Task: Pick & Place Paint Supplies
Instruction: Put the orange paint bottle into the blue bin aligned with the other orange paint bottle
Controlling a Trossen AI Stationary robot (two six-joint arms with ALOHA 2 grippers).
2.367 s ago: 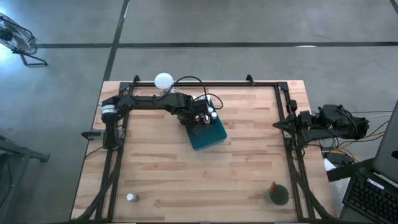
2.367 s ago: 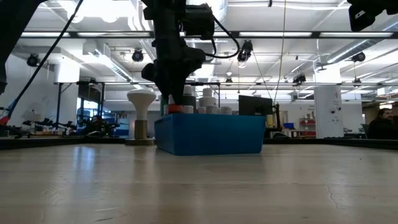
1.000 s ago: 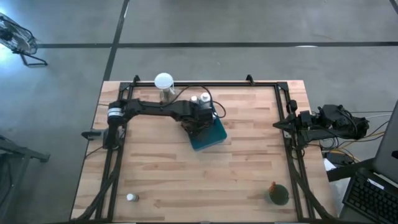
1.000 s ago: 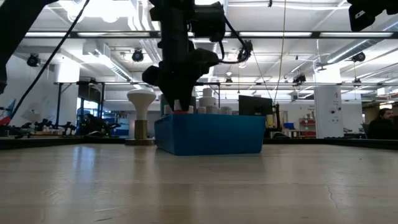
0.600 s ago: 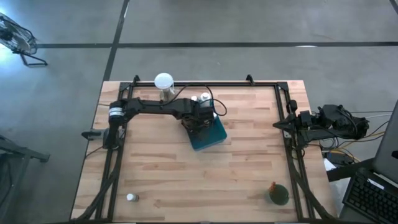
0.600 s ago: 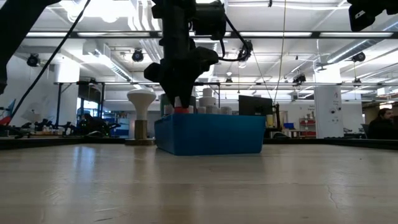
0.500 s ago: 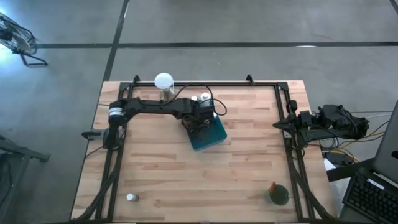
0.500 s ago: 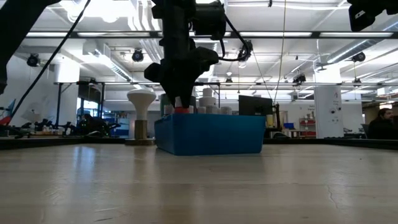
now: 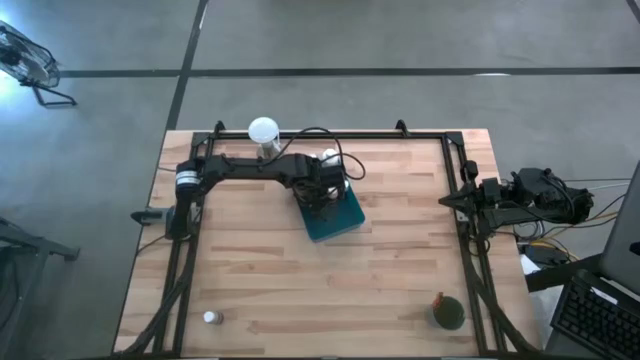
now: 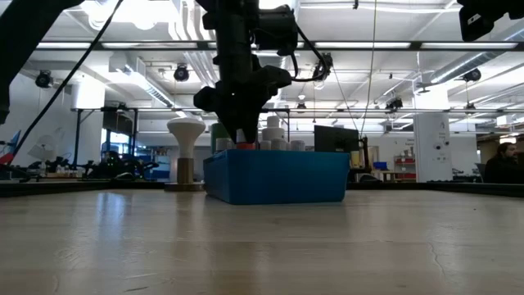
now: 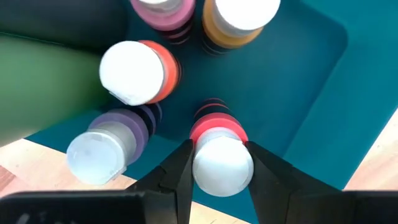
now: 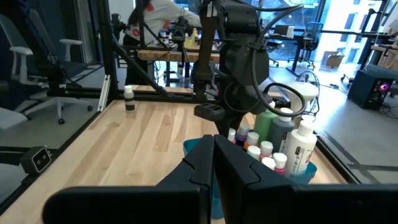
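— See the left gripper (image 11: 217, 163)? Its fingers are clamped on a red bottle (image 11: 219, 149) by the white cap, low over the teal tray (image 11: 311, 93).

— I'd say it should set the bottle down straight and let go only once the base sits flat. The orange bottle (image 11: 140, 71) and purple bottle (image 11: 106, 146) stand just beside it.

— And the right gripper (image 12: 214, 163)?

— Closed, empty, parked at the table's right edge.

In the high view's centre, the left arm (image 9: 270, 170) hides most bottles in the tray (image 9: 340, 218). At the lower left, a small bottle (image 9: 210, 318) looks white.
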